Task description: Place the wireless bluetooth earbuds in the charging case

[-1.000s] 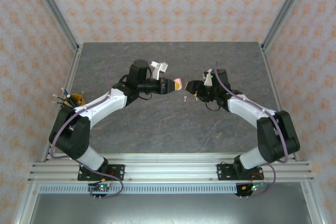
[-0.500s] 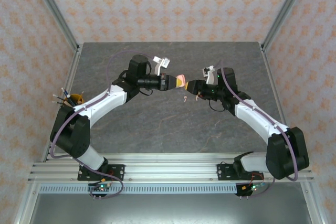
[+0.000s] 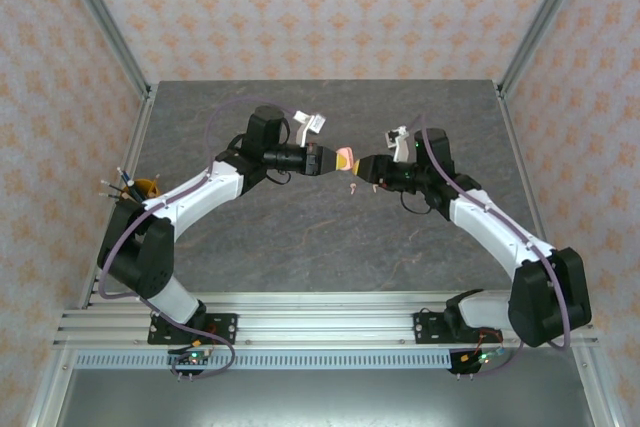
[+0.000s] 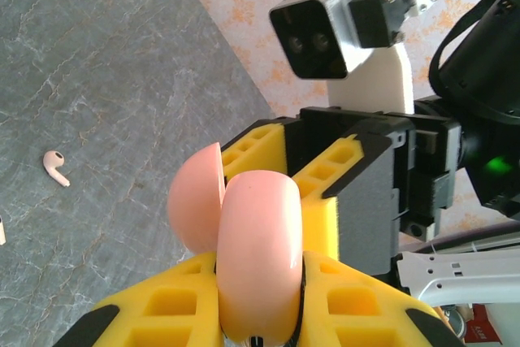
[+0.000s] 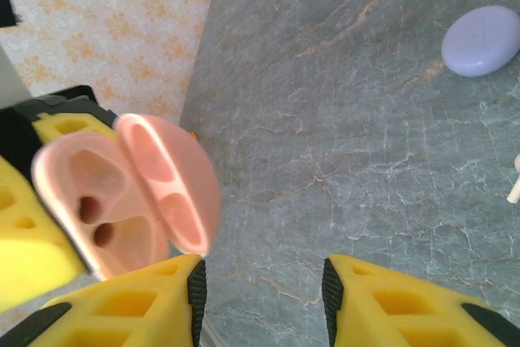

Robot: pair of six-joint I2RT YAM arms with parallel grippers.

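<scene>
- left jaws: closed tight on the pale pink, round, glossy charging case (image 5: pixel 122 193), held up off the grey marbled tabletop (image 3: pixel 300 237), over its middle.
- The case is hinged open, with the lid standing beside the base. The right wrist view looks straight in: two dark round sockets in the base, two shallow oval hollows in the lid. The outer shell is smooth and pebble-like.
- right jaws: part-way open with nothing between them; tabletop shows through the gap. Their yellow fingers (image 5: pixel 130 306) face the left jaws, just beside the open lid. Cannot tell whether a pad touches it.
- One pale pink stemmed earbud (image 4: pixel 55 166) lies on the tabletop, below and apart from the held case. In the left wrist view its bulb end is upper left and its stem points lower right. It is tiny next to the case.
- A lilac round closed case (image 5: pixel 481 40) lies flat on the tabletop, well apart from both jaws.
- A small pale stem (image 5: pixel 514 178) is cropped at the right edge of the right wrist view; colour unclear.
</scene>
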